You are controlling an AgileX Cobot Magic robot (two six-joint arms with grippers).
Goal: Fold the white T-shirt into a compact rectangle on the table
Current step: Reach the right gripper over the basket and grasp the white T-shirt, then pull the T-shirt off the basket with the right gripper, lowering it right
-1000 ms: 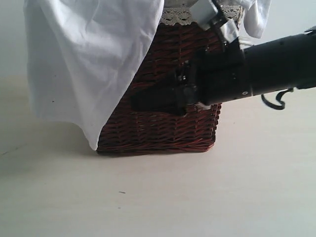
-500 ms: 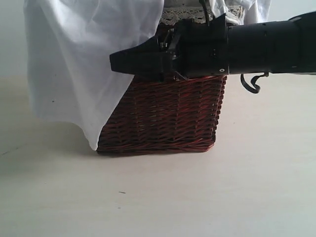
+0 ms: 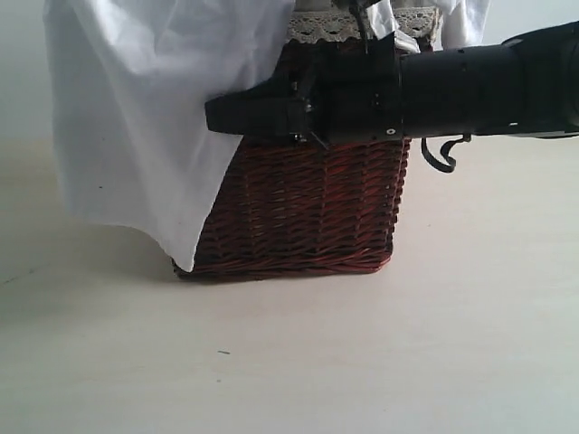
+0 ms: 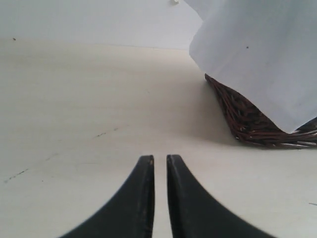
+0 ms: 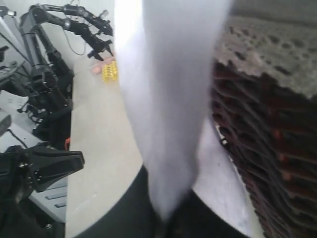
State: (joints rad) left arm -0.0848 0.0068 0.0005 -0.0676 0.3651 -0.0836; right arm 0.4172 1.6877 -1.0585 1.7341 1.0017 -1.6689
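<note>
The white T-shirt hangs over a dark brown wicker basket and down its left side, stopping short of the table. My right gripper reaches in from the right across the basket's front, with its tip at the shirt's hanging edge. In the right wrist view it is shut on a fold of the white T-shirt. My left gripper hovers low over the table, its jaws almost together with nothing between them. The T-shirt and the basket's corner lie ahead of it.
Cream lace trim lines the basket's rim. In the right wrist view, other black robot arms stand beyond the table's edge, and a small yellow object lies near them. A pale wall rises behind the table.
My right gripper rose from the basket's lower front to the shirt's edge and closed on the cloth. The shirt's lower corner shifted slightly right. The left gripper stayed still.
</note>
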